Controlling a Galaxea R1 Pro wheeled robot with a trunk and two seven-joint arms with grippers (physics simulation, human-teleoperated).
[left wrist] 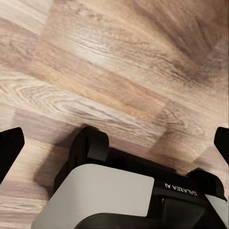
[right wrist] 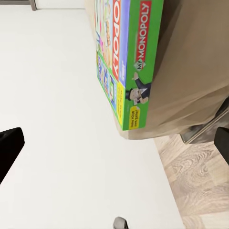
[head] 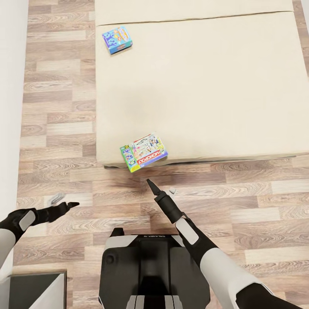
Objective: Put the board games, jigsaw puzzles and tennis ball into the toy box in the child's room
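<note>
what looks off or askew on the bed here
The Monopoly board game sits at the very front edge of the bed, one corner jutting past the mattress and rotated askew. The light blue board game near the far left corner is also skewed, but lies fully on the mattress. Nothing looks damaged.

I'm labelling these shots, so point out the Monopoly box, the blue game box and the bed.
Monopoly box (head: 144,151), head view, middle of its lid.
Blue game box (head: 117,40), head view, middle of its lid.
Bed (head: 214,94), head view, bare mattress top.
</note>
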